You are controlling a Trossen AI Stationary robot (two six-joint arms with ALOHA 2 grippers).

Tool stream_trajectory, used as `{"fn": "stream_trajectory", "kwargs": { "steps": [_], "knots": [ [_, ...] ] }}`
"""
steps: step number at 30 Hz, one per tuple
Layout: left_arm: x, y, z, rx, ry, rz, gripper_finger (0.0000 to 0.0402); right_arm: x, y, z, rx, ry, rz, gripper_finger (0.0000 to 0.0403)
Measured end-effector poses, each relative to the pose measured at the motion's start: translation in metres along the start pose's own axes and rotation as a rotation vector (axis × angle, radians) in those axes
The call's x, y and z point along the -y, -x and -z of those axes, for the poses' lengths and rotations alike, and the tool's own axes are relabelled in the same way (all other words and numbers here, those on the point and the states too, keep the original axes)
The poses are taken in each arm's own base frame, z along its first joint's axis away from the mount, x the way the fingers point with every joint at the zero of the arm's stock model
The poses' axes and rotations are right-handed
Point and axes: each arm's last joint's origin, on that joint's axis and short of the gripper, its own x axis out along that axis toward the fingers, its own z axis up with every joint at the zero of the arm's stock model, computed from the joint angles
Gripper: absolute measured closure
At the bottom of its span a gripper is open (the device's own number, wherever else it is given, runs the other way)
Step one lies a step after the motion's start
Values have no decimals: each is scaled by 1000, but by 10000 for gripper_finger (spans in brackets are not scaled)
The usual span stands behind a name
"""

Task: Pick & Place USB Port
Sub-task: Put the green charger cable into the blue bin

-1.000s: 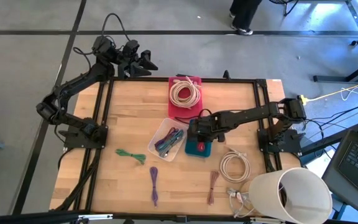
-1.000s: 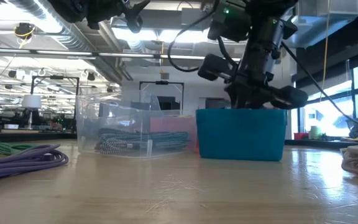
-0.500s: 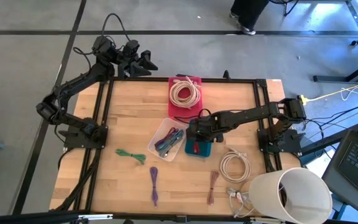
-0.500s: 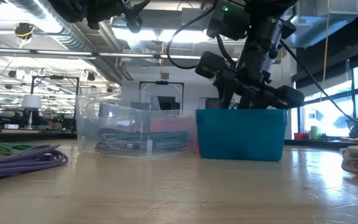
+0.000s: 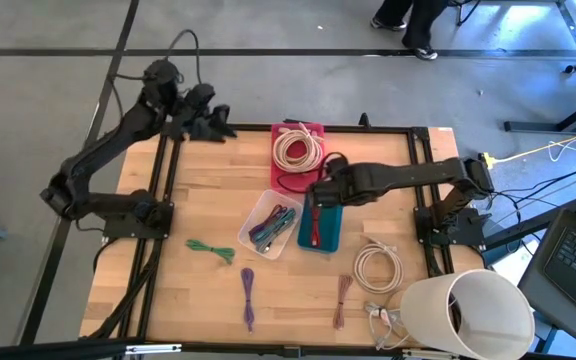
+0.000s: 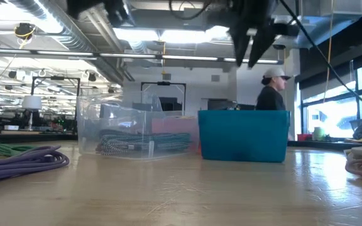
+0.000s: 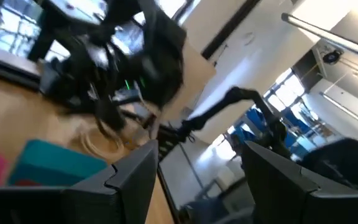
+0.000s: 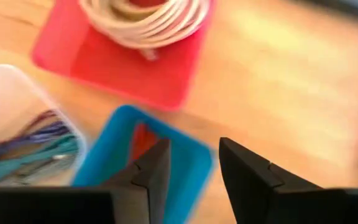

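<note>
A red cable (image 5: 313, 228) lies lengthwise on the floor of the teal bin (image 5: 329, 240), and the right wrist view shows it as a red patch (image 8: 143, 138) in the teal bin (image 8: 114, 163). My right gripper (image 5: 318, 190) hangs open and empty above the bin's far end. In the low view it (image 6: 249, 53) is well above the teal bin (image 6: 244, 135). Its two fingers (image 8: 194, 146) stand apart in its own view. My left gripper (image 5: 216, 127) is moving, open over the table's far left edge, its fingers (image 7: 197, 165) holding nothing.
A red tray (image 5: 312, 175) with a white coiled cable (image 5: 297, 148) sits beyond the teal bin. A clear bin (image 5: 273, 222) of cables stands to its left. Green (image 5: 212, 250), purple (image 5: 248, 295) and brown (image 5: 341, 298) cables, a white coil (image 5: 377, 266) and a white bucket (image 5: 473, 310) lie nearer. A person (image 6: 270, 94) stands behind the table.
My right gripper has risen out of the teal bin and drawn back toward the far edge, leaving the red cable lying inside it. My left arm has swung slightly, its gripper shifting a little toward the table's left and near side.
</note>
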Motion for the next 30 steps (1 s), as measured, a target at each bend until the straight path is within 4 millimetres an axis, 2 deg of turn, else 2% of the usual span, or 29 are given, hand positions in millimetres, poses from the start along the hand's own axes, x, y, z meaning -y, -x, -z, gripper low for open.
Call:
{"fn": "stream_trajectory", "kwargs": {
  "steps": [4,7,11,13,16,23,30],
  "knots": [
    [17,-13,30,-66,67,-38,177,16,27,-14,50,75,109,279],
    [29,-21,60,-173,127,-160,177,20,42,-23,124,116,78,291],
    [36,-31,101,-495,225,-408,177,33,58,-36,197,135,56,305],
    [39,-39,117,-648,255,-462,177,39,63,-41,227,138,59,311],
    [43,-54,135,-790,245,-452,177,52,71,-47,245,151,57,317],
    [50,-103,178,-997,79,-320,177,70,82,-56,273,122,40,329],
    [36,-164,219,-1073,29,-318,178,79,89,-56,282,236,36,333]
  ]
}}
